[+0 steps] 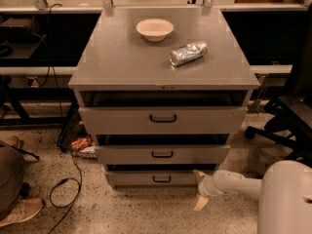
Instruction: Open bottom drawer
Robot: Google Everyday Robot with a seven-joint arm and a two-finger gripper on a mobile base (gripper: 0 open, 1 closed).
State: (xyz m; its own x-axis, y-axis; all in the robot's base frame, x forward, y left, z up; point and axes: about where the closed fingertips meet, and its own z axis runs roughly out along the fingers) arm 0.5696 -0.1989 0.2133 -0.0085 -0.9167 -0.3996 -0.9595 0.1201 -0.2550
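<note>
The bottom drawer (146, 178) is the lowest of three grey drawers in the cabinet, with a small black bar handle (161, 179) at its middle. Its shallow front sits just above the floor, under a dark gap. My gripper (199, 189) is low at the drawer's right end, on a white arm (234, 184) that comes in from the right. Its cream fingers are spread open, one fingertip (198, 174) against the drawer's right front corner and the other near the floor. It holds nothing.
The middle drawer (161, 154) and the taller top drawer (163, 119) sit above. A white bowl (154, 29) and a silver drink can (188, 53) lie on the cabinet top (122, 57). A black chair (287, 116) stands at the right; a cable (68, 179) and a shoe (19, 211) at the left.
</note>
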